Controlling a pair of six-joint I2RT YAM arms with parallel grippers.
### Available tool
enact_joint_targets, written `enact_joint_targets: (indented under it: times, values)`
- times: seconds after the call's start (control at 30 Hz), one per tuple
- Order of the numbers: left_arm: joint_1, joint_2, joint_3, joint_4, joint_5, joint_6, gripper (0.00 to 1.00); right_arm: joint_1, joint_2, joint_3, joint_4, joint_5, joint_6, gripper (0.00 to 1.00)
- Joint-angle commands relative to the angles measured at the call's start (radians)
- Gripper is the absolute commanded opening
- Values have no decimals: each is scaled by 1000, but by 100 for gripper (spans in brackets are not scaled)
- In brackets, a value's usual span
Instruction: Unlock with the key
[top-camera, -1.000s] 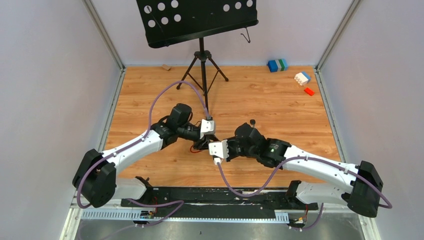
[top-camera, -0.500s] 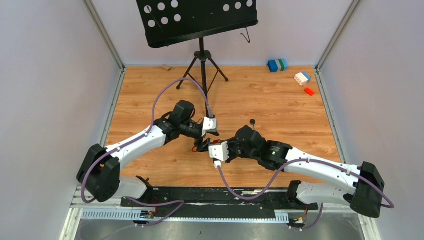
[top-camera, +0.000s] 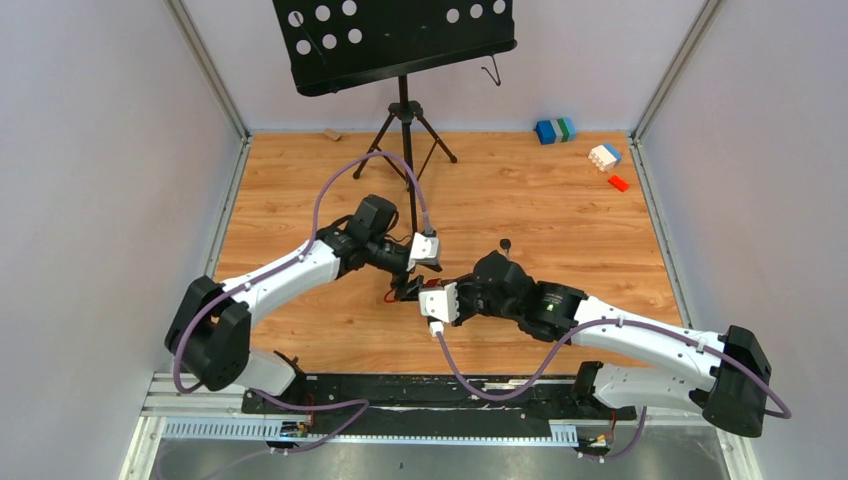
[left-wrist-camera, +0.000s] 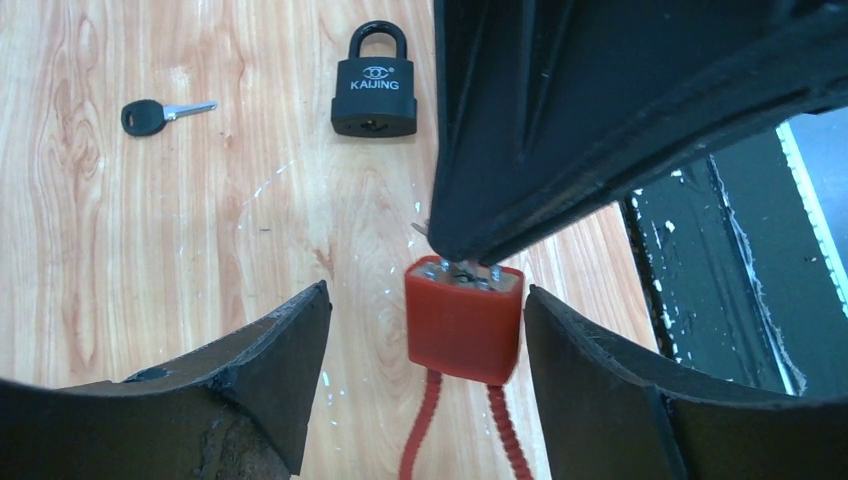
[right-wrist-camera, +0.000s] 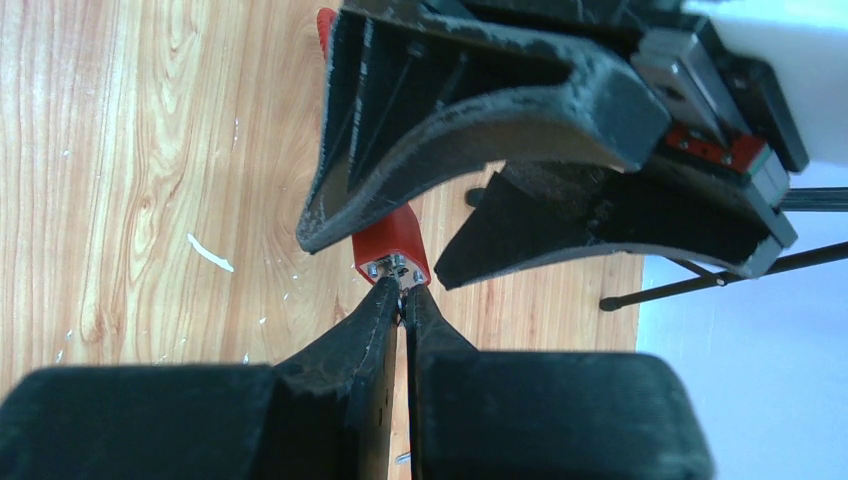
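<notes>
A red padlock (left-wrist-camera: 462, 320) with a red cable shackle hangs between my two grippers above the wood table. My right gripper (right-wrist-camera: 403, 292) is shut on a small key at the lock's keyhole end; the key is almost hidden between the fingertips. My left gripper (left-wrist-camera: 428, 295) is open, with one finger on each side of the red padlock (right-wrist-camera: 392, 243) and a gap on both sides. In the top view the grippers meet at mid-table, left gripper (top-camera: 408, 283), right gripper (top-camera: 414, 293), with a bit of red cable (top-camera: 389, 297) showing.
A black padlock (left-wrist-camera: 374, 85) lies on the table beyond the red one, with a black-headed key (left-wrist-camera: 160, 113) beside it, also in the top view (top-camera: 506, 243). A music stand (top-camera: 404, 110) stands at the back. Toy blocks (top-camera: 604, 156) lie at the far right. A black rail (top-camera: 430, 392) runs along the near edge.
My left arm has swung its wrist slightly back and to the right. My right gripper has barely moved, staying at the red padlock.
</notes>
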Motion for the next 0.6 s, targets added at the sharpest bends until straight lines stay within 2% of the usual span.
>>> enact_joint_targets:
  times: [0.0, 0.17, 0.3, 0.47, 0.57]
  values:
    - [5, 51, 98, -143, 61, 118, 78, 18, -26, 7, 38, 4, -35, 0]
    - [4, 102, 161, -254, 87, 192, 76, 31, -23, 7, 44, 28, -57, 0]
    - [5, 139, 203, -362, 101, 255, 67, 37, -26, 2, 52, 52, -69, 0]
    - [5, 169, 237, -416, 114, 272, 45, 47, -26, -9, 66, 89, -78, 0]
    - [5, 175, 240, -405, 129, 249, 28, 60, -23, -23, 84, 102, -86, 0]
